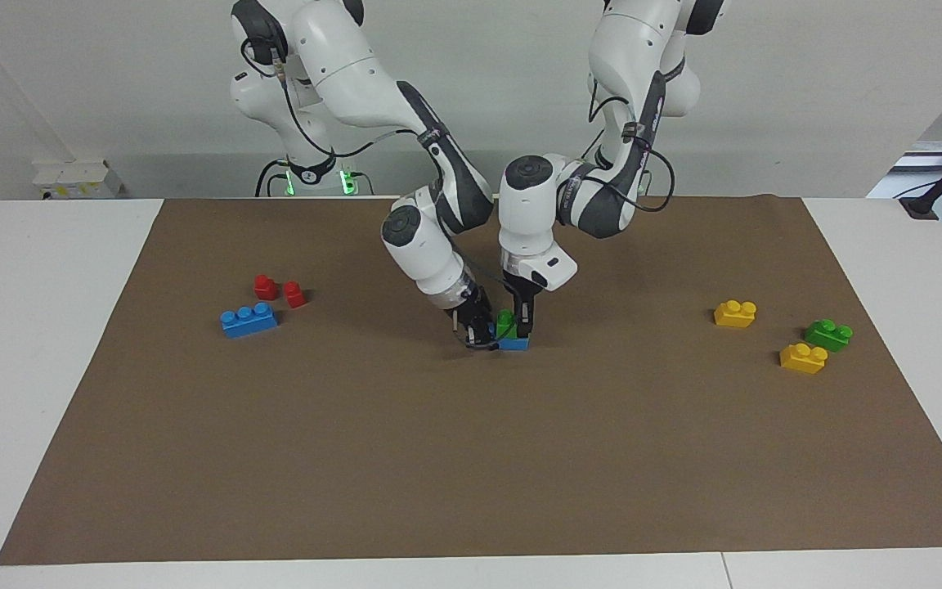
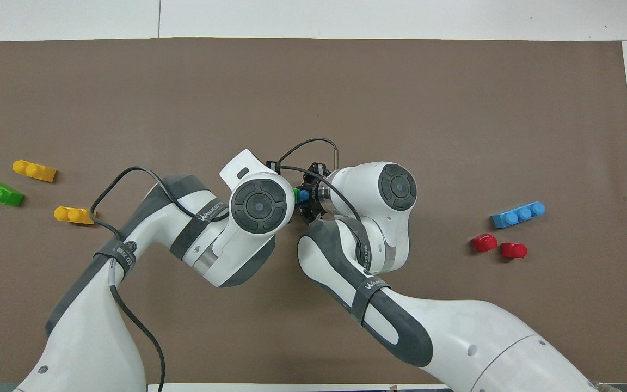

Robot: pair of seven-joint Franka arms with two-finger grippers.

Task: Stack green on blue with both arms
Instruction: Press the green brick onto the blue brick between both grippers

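Both grippers meet over the stacked bricks mid-table.

The green brick [image 1: 506, 322] sits on the blue brick [image 1: 514, 343]. The left gripper [image 1: 523, 325] has its fingers clamped on the green brick; the right gripper [image 1: 479, 330] grips the blue brick's end.

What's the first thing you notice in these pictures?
Two white robot arms lean in together at the middle of the brown mat, the left gripper and right gripper down at a green brick sitting on a blue brick. Spare bricks lie at both ends: another blue brick with two red blocks, and two yellow bricks with another green brick.
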